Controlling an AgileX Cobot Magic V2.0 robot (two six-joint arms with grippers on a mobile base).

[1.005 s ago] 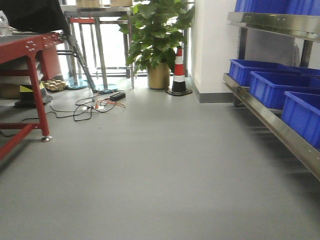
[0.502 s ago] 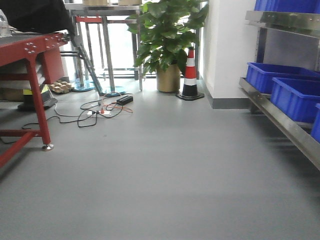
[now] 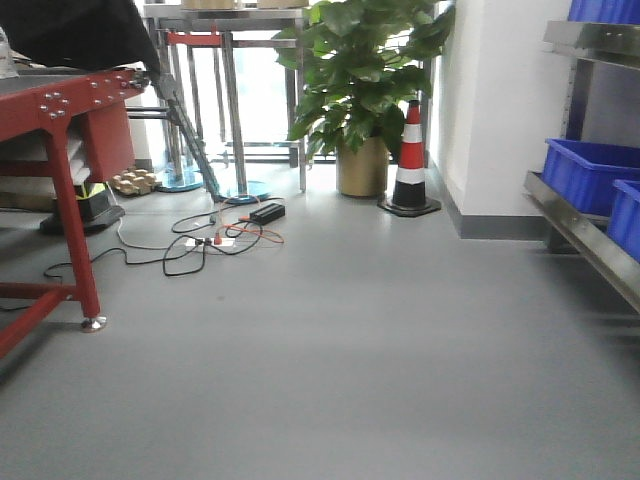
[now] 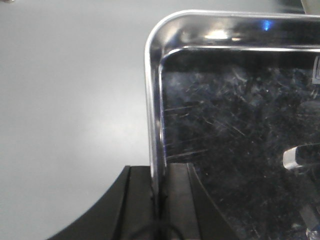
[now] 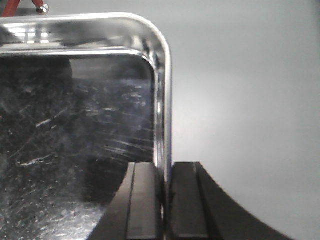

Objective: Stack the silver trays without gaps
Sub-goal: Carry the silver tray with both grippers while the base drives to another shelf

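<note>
A silver tray (image 4: pixel 240 115), shiny and scratched, with a rolled rim and rounded corners, fills the left wrist view above the grey floor. My left gripper (image 4: pixel 159 186) is shut on its left rim, one black finger inside the tray and one outside. In the right wrist view the silver tray (image 5: pixel 75 115) shows its far right corner. My right gripper (image 5: pixel 165 187) is shut on that right rim in the same way. Neither the tray nor the grippers appear in the front view.
Ahead lies grey floor. A red-framed table (image 3: pixel 60 110) stands at left, and loose cables (image 3: pixel 205 245) lie on the floor beyond it. A potted plant (image 3: pixel 365 90) and a traffic cone (image 3: pixel 409 165) stand at the back. At right, blue bins (image 3: pixel 590 175) sit on a steel shelf rail (image 3: pixel 585 240).
The front view has swung to the left: plant, cone and shelf with blue bins have slid rightward in the picture, and fewer bins show now.
</note>
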